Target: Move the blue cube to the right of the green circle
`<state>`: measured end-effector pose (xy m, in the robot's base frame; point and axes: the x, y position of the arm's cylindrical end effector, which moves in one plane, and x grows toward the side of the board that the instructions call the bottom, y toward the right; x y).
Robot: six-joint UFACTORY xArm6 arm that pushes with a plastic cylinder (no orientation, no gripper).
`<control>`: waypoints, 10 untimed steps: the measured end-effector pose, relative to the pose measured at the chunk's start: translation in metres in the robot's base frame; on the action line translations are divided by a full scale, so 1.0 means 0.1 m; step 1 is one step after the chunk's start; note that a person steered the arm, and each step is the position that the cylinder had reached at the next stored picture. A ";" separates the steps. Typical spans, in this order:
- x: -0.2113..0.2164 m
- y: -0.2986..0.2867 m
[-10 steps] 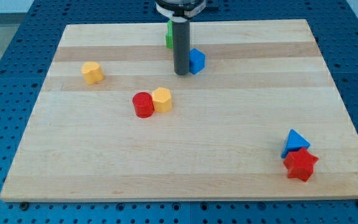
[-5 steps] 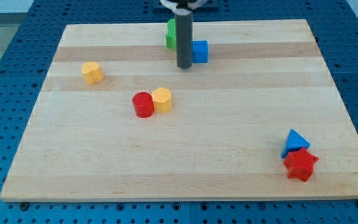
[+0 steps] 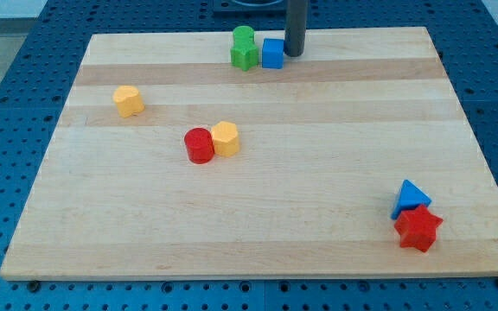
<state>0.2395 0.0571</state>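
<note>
My tip (image 3: 294, 53) bare, holding nothing, touching blue cube's (image 3: 272, 53) right face near top edge. Risk: further leftward push shunting green circle (image 3: 244, 36) away.

Pale matt wooden board (image 3: 258, 216), visible grain

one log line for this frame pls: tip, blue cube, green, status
tip: right of blue cube, at its edge | blue cube: beside green block, on its right | contact: unclear | status: placement not done yet
</note>
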 end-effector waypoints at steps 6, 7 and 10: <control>0.47 -0.24; 0.52 -0.30; 0.24 -0.15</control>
<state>0.2639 0.0418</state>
